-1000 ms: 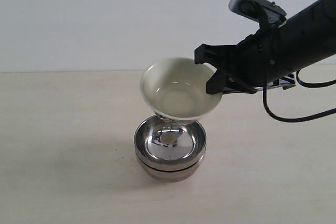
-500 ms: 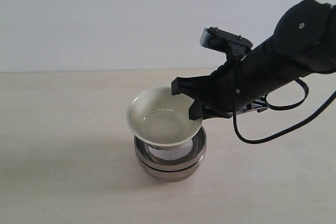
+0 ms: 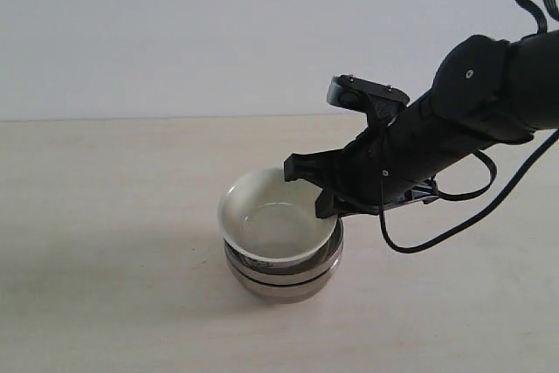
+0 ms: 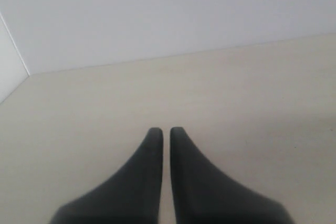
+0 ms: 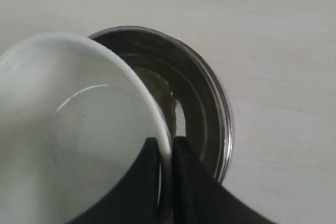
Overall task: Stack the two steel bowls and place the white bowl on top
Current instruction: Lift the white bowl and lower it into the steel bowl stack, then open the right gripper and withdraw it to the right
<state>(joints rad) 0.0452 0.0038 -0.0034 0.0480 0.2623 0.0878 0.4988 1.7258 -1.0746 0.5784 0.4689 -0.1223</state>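
Two steel bowls (image 3: 284, 275) stand nested one inside the other on the table. The white bowl (image 3: 272, 223) is held at the mouth of the upper steel bowl, a bit left of centre, its dark pattern barely showing at the steel rim. My right gripper (image 3: 325, 203) is shut on the white bowl's right rim, one finger inside and one outside. In the right wrist view the white bowl (image 5: 73, 129) covers most of the steel bowl (image 5: 202, 103), with the right gripper (image 5: 167, 142) pinching its rim. My left gripper (image 4: 164, 131) is shut over bare table, holding nothing.
A pale wooden table (image 3: 105, 216) runs under everything, with a white wall (image 3: 175, 32) behind it. A black cable (image 3: 454, 220) loops down from the right arm near the bowls.
The right gripper has carried the white bowl down from above the steel stack until it is at the mouth of the upper steel bowl. The arm has swung leftward.
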